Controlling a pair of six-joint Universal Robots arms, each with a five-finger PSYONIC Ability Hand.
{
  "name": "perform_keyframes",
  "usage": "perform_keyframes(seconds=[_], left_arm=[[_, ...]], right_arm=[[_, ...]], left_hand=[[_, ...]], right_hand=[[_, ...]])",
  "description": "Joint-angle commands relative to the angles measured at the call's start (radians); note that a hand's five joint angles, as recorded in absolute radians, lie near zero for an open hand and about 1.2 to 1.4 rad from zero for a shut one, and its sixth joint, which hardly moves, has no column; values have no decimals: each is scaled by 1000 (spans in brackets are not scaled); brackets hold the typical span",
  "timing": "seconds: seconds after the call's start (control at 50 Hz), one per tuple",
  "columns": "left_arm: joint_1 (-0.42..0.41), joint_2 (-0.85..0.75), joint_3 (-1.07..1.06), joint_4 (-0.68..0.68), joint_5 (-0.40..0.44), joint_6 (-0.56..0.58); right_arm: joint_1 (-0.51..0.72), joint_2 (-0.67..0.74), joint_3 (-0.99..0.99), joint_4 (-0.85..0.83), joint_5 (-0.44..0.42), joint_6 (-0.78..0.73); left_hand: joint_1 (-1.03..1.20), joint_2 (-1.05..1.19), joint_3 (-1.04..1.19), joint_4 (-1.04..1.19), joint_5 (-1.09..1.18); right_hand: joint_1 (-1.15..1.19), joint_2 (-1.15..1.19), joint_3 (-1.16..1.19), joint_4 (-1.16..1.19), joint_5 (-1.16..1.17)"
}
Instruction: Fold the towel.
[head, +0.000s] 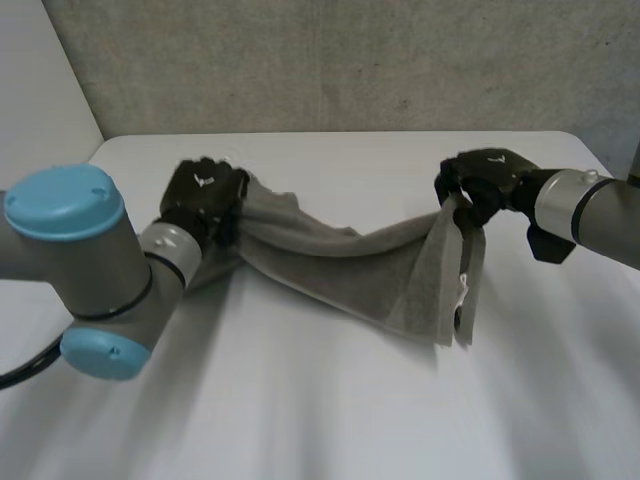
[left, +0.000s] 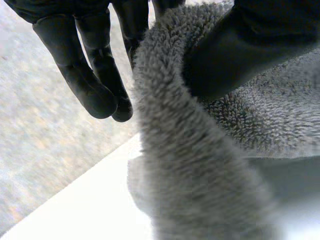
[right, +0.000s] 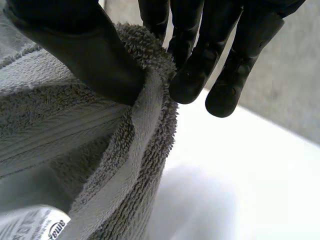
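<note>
Pinching the grey towel (head: 340, 265) at opposite ends between thumb and fingers of left hand (head: 203, 197) and right hand (head: 485, 180); slung sagging over the table (head: 300, 400); seemingly doubled once; laying flat and further folding probably left.

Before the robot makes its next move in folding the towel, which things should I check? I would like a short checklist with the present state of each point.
1. Left hand grips the towel: ok, its thumb presses the cloth at one end.
2. Right hand grips the towel: ok, its thumb pinches the hem at the other end.
3. Towel taut between the hands: not ok, it sags in the middle.
4. Hanging end with the label lifted off the table: cannot tell.
5. Each hand on a true corner: cannot tell.
</note>
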Motion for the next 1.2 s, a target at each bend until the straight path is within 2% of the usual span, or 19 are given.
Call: perform_keyframes(seconds=[0.02, 0.08, 0.12, 0.14, 0.16, 0.24, 0.4, 0.64, 0.8, 0.82, 0.84, 0.86, 0.88, 0.98, 1.08, 1.2], left_arm=[[-51, -13, -27, 3, 3, 1], [-60, -19, -27, 2, 3, 1], [-82, -33, -27, 0, 1, 1], [-82, -33, -27, 0, 1, 1], [-92, -41, -28, -1, 0, 2], [-111, -50, -36, -5, 0, 7], [-116, -52, -36, -3, 0, 8], [-108, -36, -38, -6, 0, 10], [-96, -33, -74, -9, 1, 42], [-96, -33, -79, -9, 1, 51], [-96, -33, -85, -9, 1, 59], [-96, -33, -85, -9, 1, 59], [-96, -33, -91, -9, 1, 65], [-90, -32, -110, -9, 1, 70], [-76, -18, -136, -9, 3, 71], [-40, 16, -171, -9, 13, 73]], right_arm=[[-71, 87, -51, 16, 40, 40], [-76, 109, -57, 16, 55, 40], [-78, 153, -62, 12, 74, 34], [-78, 153, -62, 12, 74, 34], [-81, 175, -64, 12, 81, 25], [-93, 204, -64, 11, 103, -14], [-113, 221, -87, -14, 196, -89], [-179, 251, -143, -41, 215, -94], [-197, 281, -157, -27, 219, -166], [-190, 275, -143, -29, 218, -187], [-184, 273, -127, -27, 218, -205], [-184, 273, -126, -27, 218, -206], [-182, 268, -99, -32, 212, -219], [-184, 161, 7, -116, 196, -248], [-188, -21, 220, -302, 170, -316], [-187, -152, 372, -374, 157, -365]], left_hand=[[-275, -328, -329, -304, -481], [-355, -409, -409, -384, -561], [-630, -683, -683, -658, -835], [-631, -685, -685, -660, -837], [-742, -795, -795, -770, -948], [-825, -879, -879, -854, -1031], [-1303, -1357, -1357, -1332, -1509], [-1315, -1369, -1369, -1344, -1521], [-1304, -1357, -1357, -1332, -1510], [-1304, -1357, -1357, -1332, -1510], [-1301, -1354, -1354, -1329, -1507], [-1301, -1354, -1354, -1329, -1507], [-1298, -1351, -1351, -1326, -1504], [-1292, -1345, -1345, -1321, -1498], [-1268, -1322, -1322, -1297, -1474], [-1224, -1278, -1278, -1253, -1430]], right_hand=[[57, 123, 48, 48, 74], [57, 123, 48, 48, 74], [57, 123, 48, 48, 74], [57, 123, 48, 48, 74], [57, 123, 48, 48, 74], [57, 123, 48, 48, 74], [57, 123, 48, 48, 74], [57, 123, 48, 48, 74], [57, 123, 48, 48, 74], [-378, -312, -387, -387, -361], [-926, -860, -935, -935, -909], [-931, -865, -941, -940, -915], [-1165, -1099, -1174, -1174, -1148], [-1165, -1099, -1174, -1174, -1148], [-1165, -1099, -1174, -1174, -1148], [-1165, -1099, -1174, -1174, -1148]])
